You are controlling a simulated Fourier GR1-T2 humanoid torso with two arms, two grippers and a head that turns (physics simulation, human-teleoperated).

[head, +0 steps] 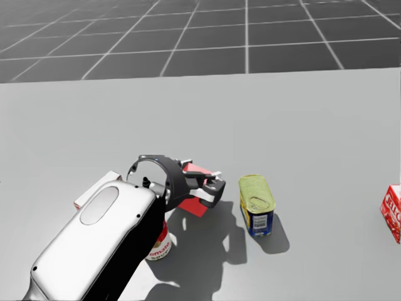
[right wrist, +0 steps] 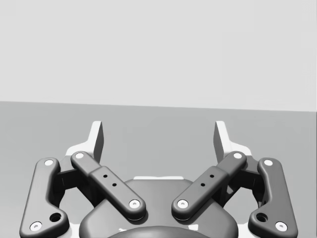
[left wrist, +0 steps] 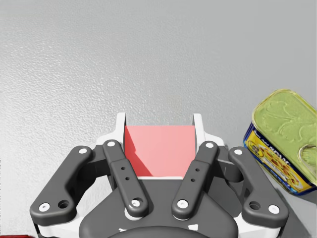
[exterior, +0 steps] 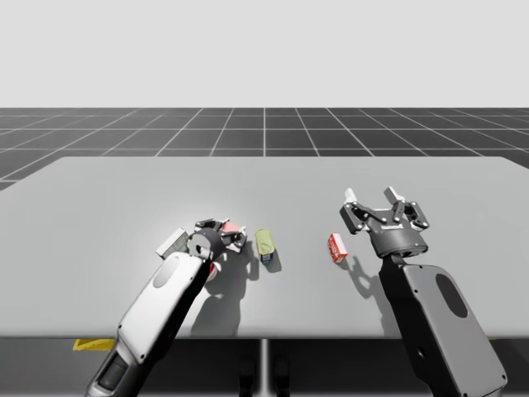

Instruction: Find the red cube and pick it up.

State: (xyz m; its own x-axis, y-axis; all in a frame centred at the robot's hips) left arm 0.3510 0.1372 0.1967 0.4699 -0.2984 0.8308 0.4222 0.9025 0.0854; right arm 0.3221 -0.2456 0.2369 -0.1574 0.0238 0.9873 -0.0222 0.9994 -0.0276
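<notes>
Grey throughout, the table (exterior: 99, 190) is the work surface.

Item one: the red cube (left wrist: 158, 151) is over the table's left half, between the fingers of my left gripper (left wrist: 159, 122). The left wrist view shows both white fingertips (left wrist: 121, 126) pressed flat against opposite faces of the cube, so the gripper is clamped on it. Whether the cube is clear of the surface cannot be determined (the head view shows it tilted, one corner down, with shadow beside it).

Item two: my left arm enters from the bottom left of the high view. The forearm is stretched forward and angled toward the table's middle, with the wrist pitched down over the cube. A red and white round can (head: 160, 246) stands under the forearm, mostly hidden by it. A pale flat box (exterior: 172, 242) lies just beside the wrist, on its outer side.

Item three: an oblong tin (head: 257, 205) with a yellow-green lid and blue sides lies near the cube, to its right, apart from the gripper.

Item four: my right arm enters from the bottom right with the forearm raised. My right gripper (exterior: 374, 198) is held above the table, pointing toward the far edge, its fingers spread wide. A small red box (exterior: 337, 247) stands near it on its inner side, apart from it.
</notes>
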